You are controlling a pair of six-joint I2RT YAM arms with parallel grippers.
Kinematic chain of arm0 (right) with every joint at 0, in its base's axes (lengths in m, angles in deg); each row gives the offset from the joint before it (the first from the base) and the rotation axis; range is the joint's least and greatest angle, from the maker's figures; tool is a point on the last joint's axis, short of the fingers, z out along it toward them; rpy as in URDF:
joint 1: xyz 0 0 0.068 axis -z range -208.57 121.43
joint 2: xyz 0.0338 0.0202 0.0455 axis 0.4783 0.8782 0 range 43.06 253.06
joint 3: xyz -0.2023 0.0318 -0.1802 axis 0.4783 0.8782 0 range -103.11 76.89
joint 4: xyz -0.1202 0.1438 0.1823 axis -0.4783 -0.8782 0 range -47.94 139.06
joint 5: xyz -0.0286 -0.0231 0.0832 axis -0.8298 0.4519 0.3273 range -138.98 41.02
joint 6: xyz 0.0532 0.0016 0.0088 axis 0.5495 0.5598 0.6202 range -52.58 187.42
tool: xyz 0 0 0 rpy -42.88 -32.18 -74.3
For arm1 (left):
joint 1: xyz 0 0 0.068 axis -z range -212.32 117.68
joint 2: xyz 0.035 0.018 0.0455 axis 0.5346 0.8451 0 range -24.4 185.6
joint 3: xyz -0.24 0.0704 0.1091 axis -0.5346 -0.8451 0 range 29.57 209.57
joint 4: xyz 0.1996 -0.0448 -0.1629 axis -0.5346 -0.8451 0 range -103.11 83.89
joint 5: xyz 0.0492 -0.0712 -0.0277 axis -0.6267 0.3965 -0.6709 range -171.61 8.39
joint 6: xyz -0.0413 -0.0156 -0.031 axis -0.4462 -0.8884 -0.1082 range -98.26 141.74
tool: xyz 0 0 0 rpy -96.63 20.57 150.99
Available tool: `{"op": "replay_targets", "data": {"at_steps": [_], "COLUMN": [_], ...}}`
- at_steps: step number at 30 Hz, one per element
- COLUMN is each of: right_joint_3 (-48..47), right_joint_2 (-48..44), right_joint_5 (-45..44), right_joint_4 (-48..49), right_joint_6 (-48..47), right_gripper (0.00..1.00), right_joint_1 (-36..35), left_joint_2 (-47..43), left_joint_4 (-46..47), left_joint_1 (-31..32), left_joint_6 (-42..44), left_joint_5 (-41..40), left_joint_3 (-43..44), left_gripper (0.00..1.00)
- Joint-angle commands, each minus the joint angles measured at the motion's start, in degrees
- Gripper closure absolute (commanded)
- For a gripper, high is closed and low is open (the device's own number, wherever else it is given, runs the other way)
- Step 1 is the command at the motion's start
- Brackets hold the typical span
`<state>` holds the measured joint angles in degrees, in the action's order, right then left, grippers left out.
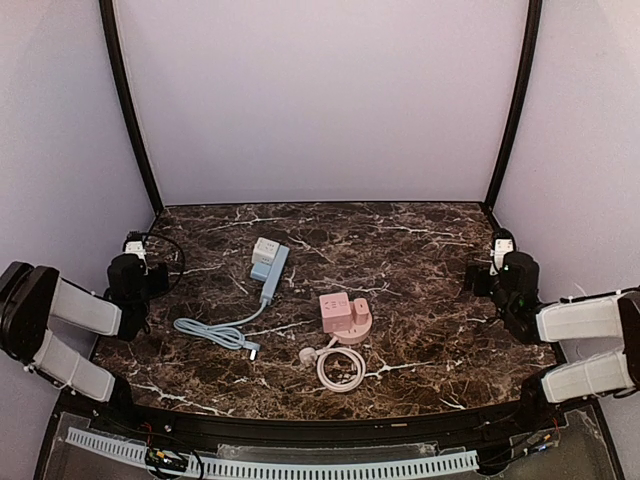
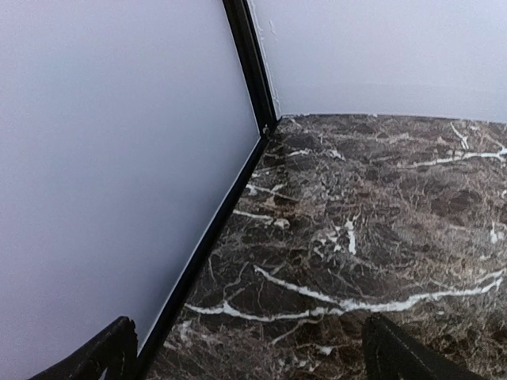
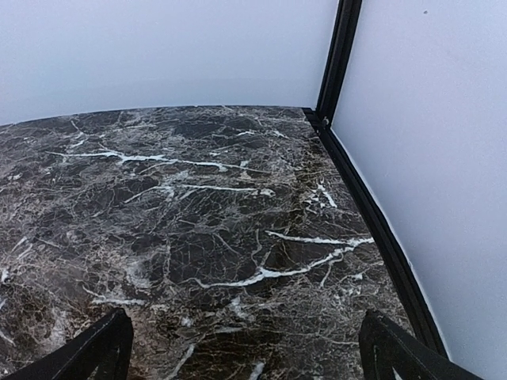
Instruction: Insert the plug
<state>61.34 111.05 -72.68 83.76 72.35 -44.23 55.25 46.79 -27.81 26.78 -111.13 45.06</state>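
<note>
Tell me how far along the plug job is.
Done: nothing yet. The blue plug and white plug both lie loose on the table, neither in the pink socket nor the blue strip. In hand: nothing; the left pincer and right pincer are open and empty at the table's sides. Left: grasp a plug, line it up, push it in.

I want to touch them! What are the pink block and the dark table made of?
The pink block looks like smooth matte plastic: even colour, rounded edges. The table looks like polished brown marble with white veins, though it could be a printed surface.
</note>
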Motion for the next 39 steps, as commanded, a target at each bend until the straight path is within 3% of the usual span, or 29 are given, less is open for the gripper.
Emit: {"op": "replay_targets", "data": {"at_steps": [1,5,8,12,24,26,39], "right_joint_3": [4.6,4.8,5.0,5.0,4.7,3.6,3.0], "right_joint_2": [2.3,4.0,5.6,8.1,20.6,19.6,20.4], "right_joint_5": [4.5,10.0,12.4,16.5,22.9,23.5,20.1], "right_joint_4": [20.5,23.9,27.1,31.9,45.2,40.9,41.3], "right_joint_6": [-4.5,-6.9,-7.9,-8.3,-6.3,-6.0,-4.9], "right_gripper": [0.01,0.01,0.01,0.01,0.01,0.01,0.01], "right_joint_1": [2.0,3.9,4.8,6.6,11.3,11.9,12.4], "left_joint_2": [3.4,10.6,9.9,10.3,10.5,10.5,10.5], "left_joint_4": [8.0,17.5,11.1,11.3,11.8,11.7,11.7], "left_joint_1": [-3.4,-3.7,-3.7,-3.7,-3.7,-3.7,-3.7], "left_joint_6": [-3.9,-1.9,-2.5,-2.4,-2.3,-2.3,-2.3], "left_joint_5": [7.0,12.1,11.8,11.5,11.3,11.3,11.5], "left_joint_3": [1.1,0.5,2.8,3.2,3.1,3.1,3.1], "left_gripper": [0.01,0.09,0.09,0.02,0.01,0.01,0.01]}}
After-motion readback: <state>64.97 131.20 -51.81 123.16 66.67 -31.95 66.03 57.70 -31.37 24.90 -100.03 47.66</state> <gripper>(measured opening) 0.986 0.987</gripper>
